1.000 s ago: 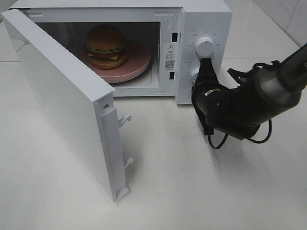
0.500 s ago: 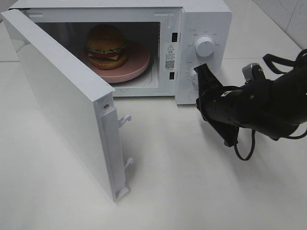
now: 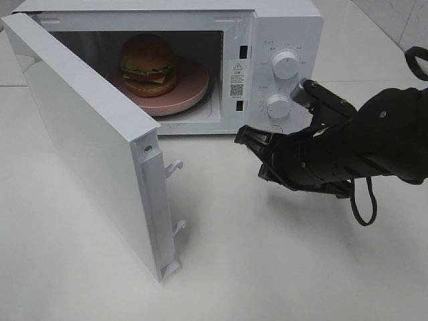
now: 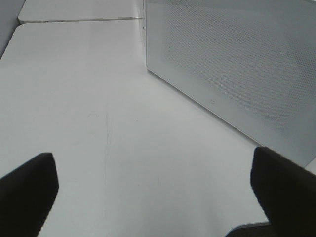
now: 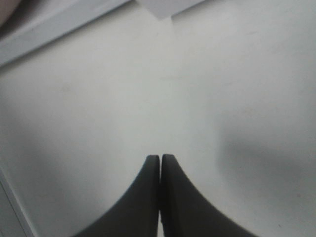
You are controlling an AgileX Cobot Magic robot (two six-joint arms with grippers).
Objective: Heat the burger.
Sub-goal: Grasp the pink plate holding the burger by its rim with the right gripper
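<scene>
The door (image 3: 87, 134) stands wide open, as it did a second ago. On its outer side the left gripper (image 4: 155, 185) hangs over the table (image 3: 267, 261), jaws spread wide and empty. The right gripper (image 3: 241, 137), jaws pressed together on nothing, has left the lower knob (image 3: 277, 105) and swung down and left. It is now low over the table, just in front of the microwave (image 3: 287, 27), tips aimed toward the door. That suggests the dial work is over and shutting the door comes next, since heating likely cannot start with it open. Farther back, the burger (image 3: 148, 65) has not moved. It sits on the plate (image 3: 194, 83) inside the cavity, beyond and left of the right tips and well apart from both grippers.
</scene>
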